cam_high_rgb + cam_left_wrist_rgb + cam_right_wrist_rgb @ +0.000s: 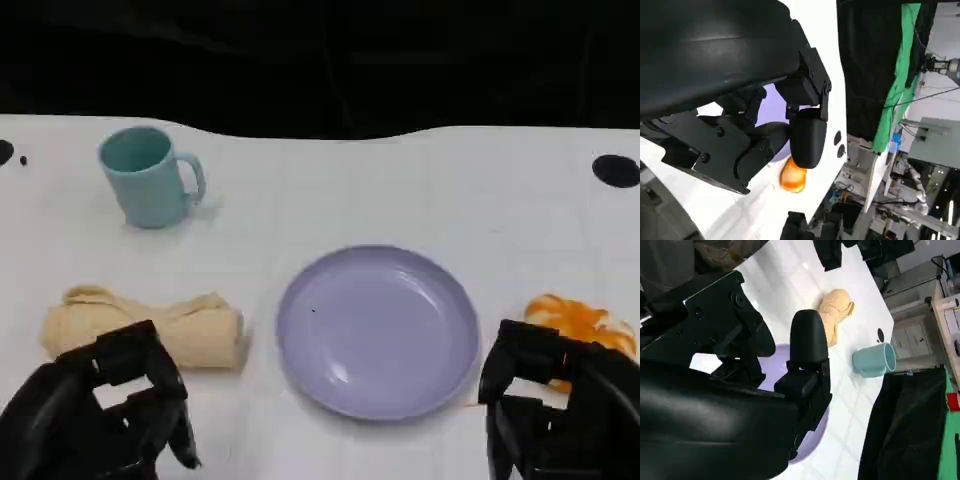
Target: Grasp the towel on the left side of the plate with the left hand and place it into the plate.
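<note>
A rolled cream towel lies on the white table, left of the lavender plate, which holds nothing. My left hand hovers at the near left, just in front of the towel, fingers closed and holding nothing. My right hand sits at the near right beside the plate, also holding nothing. The right wrist view shows the towel beyond the plate. In the left wrist view my left hand covers most of the plate.
A teal mug stands at the back left, and appears in the right wrist view as the mug. An orange object lies right of the plate, partly behind my right hand; the same orange object shows in the left wrist view.
</note>
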